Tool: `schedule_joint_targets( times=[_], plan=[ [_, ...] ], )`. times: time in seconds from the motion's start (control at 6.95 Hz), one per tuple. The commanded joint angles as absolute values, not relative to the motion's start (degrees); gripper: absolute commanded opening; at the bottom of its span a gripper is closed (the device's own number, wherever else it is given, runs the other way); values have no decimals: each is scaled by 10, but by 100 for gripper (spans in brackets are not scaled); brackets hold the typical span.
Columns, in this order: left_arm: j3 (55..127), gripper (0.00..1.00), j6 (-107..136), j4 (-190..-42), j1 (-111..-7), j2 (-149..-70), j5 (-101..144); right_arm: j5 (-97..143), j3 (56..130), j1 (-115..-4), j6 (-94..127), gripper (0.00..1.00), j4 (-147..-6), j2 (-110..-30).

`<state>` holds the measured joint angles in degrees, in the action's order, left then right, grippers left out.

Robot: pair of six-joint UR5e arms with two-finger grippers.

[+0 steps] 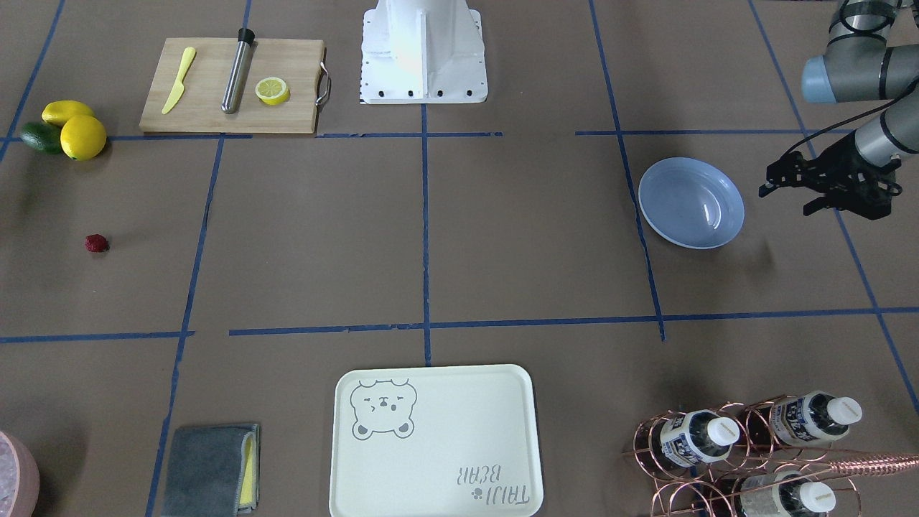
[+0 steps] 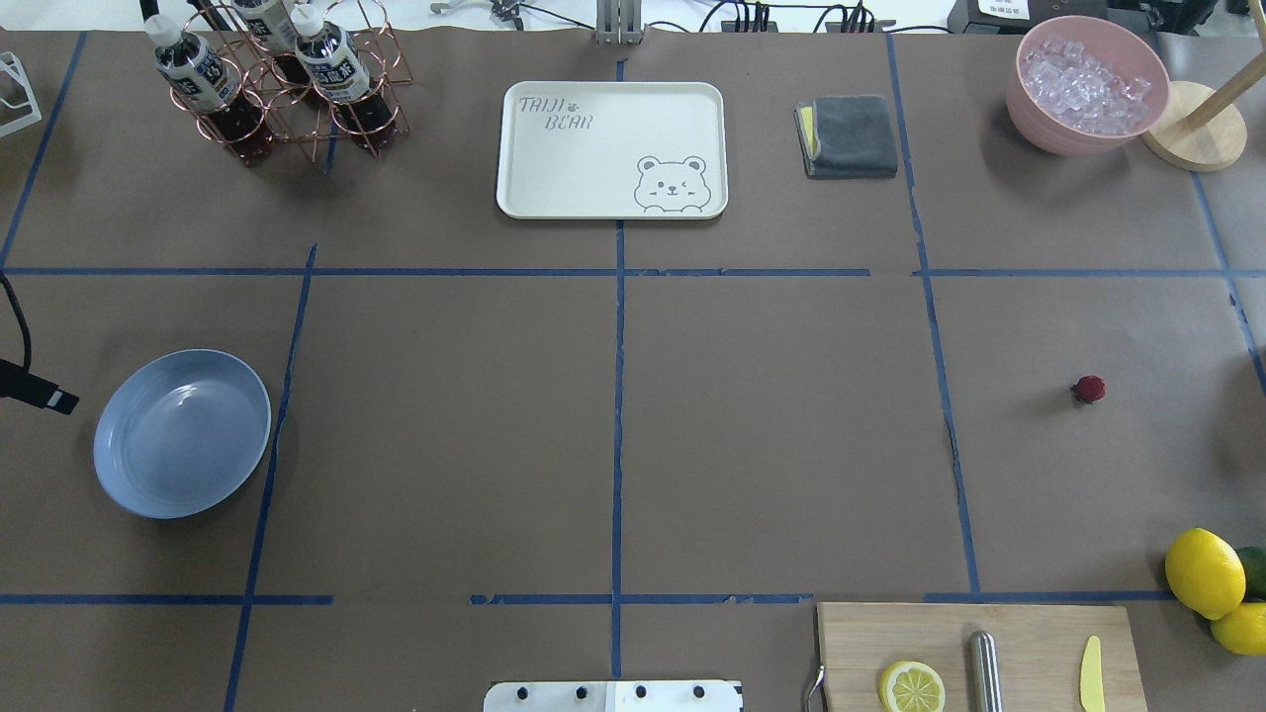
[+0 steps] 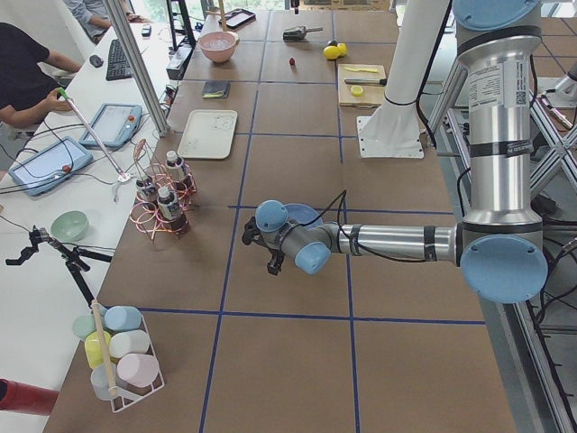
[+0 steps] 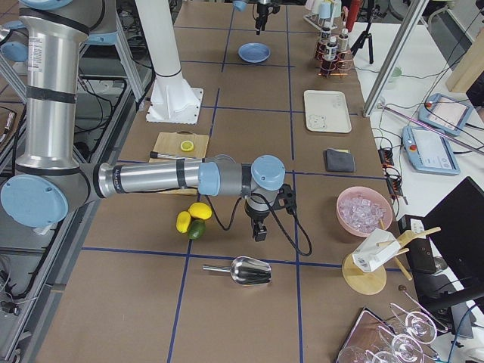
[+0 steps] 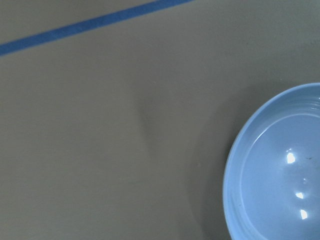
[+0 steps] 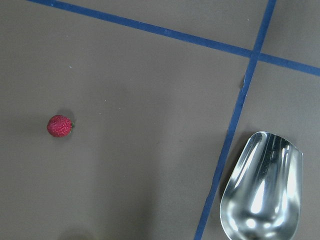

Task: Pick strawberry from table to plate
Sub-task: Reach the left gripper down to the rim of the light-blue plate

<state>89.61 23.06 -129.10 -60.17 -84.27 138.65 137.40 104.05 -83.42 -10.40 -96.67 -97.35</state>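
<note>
The strawberry point(image 1: 96, 243) point(image 2: 1089, 389) is small and dark red and lies alone on the brown table point(image 2: 771, 435), on my right side. The right wrist view has the strawberry point(image 6: 60, 126) left of centre. The light blue plate point(image 1: 691, 203) point(image 2: 182, 432) sits empty on my left side. My left gripper point(image 1: 784, 202) hovers just outside the plate's outer edge, open and holding nothing. Part of the plate and bare paper show in the left wrist view. My right gripper point(image 4: 259, 233) hangs over the strawberry's area, seen only from the side. It is open.
A cutting board point(image 1: 230, 85) carries a lemon half, a yellow knife and a steel cylinder. Two lemons and an avocado point(image 1: 42, 137) lie near it. A metal scoop point(image 6: 262, 185) rests right of the strawberry. A bear tray point(image 2: 613, 148), bottle rack point(image 2: 277, 79), grey cloth point(image 2: 849, 135) and ice bowl point(image 2: 1088, 84) line the far edge.
</note>
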Motion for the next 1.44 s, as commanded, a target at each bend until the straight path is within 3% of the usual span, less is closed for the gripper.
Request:
schedule_joint_targets(
  times=[0.0, 0.29, 0.43, 0.58, 0.72, 1.01, 1.29],
  plan=[
    [875, 100, 257, -1310, -566, -865, 1388, 1373, 1039, -824, -103, 100, -967, -974],
    [860, 95, 263, -1310, -557, -882, 1388, 1373, 1039, -822, -103, 100, -967, -974],
    [857, 65, 264, -1310, -556, -882, 1388, 1374, 1039, -822, -103, 100, -967, -973],
    [856, 23, 262, -1312, -556, -882, 1386, 1374, 1041, -821, -103, 100, -966, -973],
    [856, 0, 265, -1311, -555, -882, 1385, 1373, 1041, -818, -104, 100, -965, -972],
    [874, 0, 271, -1312, -556, -882, 1391, 1373, 1045, -817, -107, 100, -965, -972],
    [945, 0, 531, -1323, -555, -897, 1409, 1374, 1046, -817, -103, 100, -966, -972]
  ],
)
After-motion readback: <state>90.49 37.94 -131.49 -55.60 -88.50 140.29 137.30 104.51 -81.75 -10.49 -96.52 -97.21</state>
